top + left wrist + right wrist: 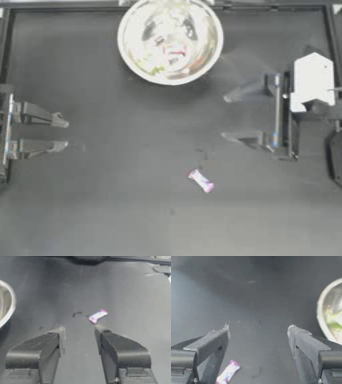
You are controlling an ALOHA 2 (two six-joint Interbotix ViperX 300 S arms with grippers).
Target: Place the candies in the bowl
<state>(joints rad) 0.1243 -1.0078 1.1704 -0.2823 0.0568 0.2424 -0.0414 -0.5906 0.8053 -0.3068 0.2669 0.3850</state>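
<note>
Right end effector [258,331] nearest lens, jaws spread, empty, hovering mid-tabletop [100,210]. Purple-white candy [201,180] loose on tabletop, well apart from bowl [169,41], which holds several sweets. Left end effector [63,133] released, parked at left. Final pickup pending: descend, straddle candy, close.

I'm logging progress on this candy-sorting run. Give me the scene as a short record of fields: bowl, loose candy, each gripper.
bowl: large round shiny whitish bowl at the table's far edge, several wrapped candies inside
loose candy: one purple-white twist-wrapped candy on the dark table, apart from the bowl
left gripper: at the left side, open, empty
right gripper: right of centre, between bowl and loose candy, open, empty
</note>
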